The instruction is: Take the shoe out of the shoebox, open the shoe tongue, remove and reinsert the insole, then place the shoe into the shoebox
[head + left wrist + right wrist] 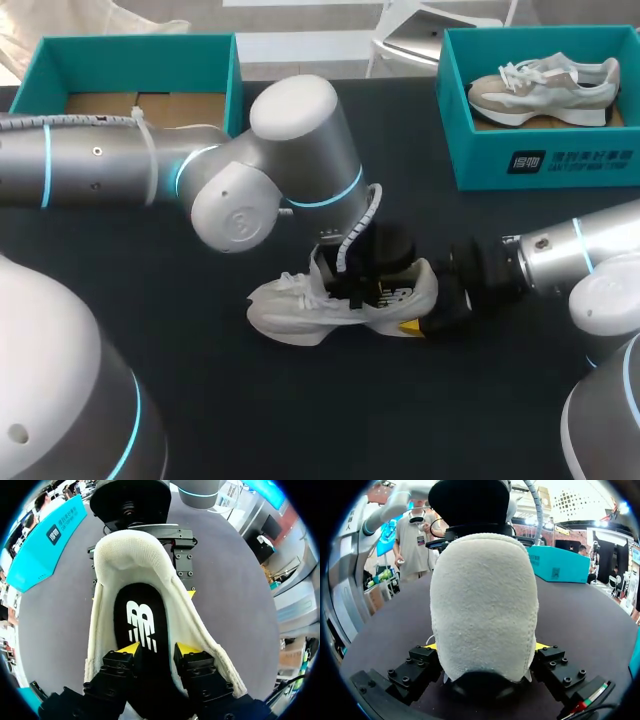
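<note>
Left arm (100, 165) is stretching in from the left, left gripper (159, 649) pointing down, jaws parted. Right gripper (486, 646) is lying low, jaws clamping the shoe (485, 580) heel.

Shoe top: blocked by left arm (290, 150) over the shoe (290, 305).
Heel side: taken by right pincer (412, 322).
Front: bare table (330, 420).
</note>
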{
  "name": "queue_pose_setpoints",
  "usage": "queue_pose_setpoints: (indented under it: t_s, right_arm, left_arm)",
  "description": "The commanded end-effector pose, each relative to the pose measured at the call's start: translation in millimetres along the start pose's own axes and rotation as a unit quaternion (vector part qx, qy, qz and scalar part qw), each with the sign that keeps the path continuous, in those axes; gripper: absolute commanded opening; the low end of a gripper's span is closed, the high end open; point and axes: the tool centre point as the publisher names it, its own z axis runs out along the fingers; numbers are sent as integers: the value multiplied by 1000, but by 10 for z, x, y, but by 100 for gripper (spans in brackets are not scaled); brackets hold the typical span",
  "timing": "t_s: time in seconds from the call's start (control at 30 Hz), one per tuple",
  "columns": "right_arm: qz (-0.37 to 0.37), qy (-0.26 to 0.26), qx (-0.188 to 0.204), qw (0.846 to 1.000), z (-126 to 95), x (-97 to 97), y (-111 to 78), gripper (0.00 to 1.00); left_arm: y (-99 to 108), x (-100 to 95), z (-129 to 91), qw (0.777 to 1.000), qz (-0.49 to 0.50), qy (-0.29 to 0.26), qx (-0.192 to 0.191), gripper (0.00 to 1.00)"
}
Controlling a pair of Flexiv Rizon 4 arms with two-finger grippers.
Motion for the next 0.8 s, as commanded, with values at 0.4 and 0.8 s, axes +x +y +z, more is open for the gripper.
queue_pose_setpoints:
  t_s: [0.4,0.8]
  right_arm:
    - [1,-1,2,1000,10,-19,25,0]
    - [1,-1,2,1000,10,-19,25,0]
  left_arm:
    - [53,-139,-91,1000,-5,-16,-21,0]
    - [46,-231,-577,995,-44,82,-32,0]
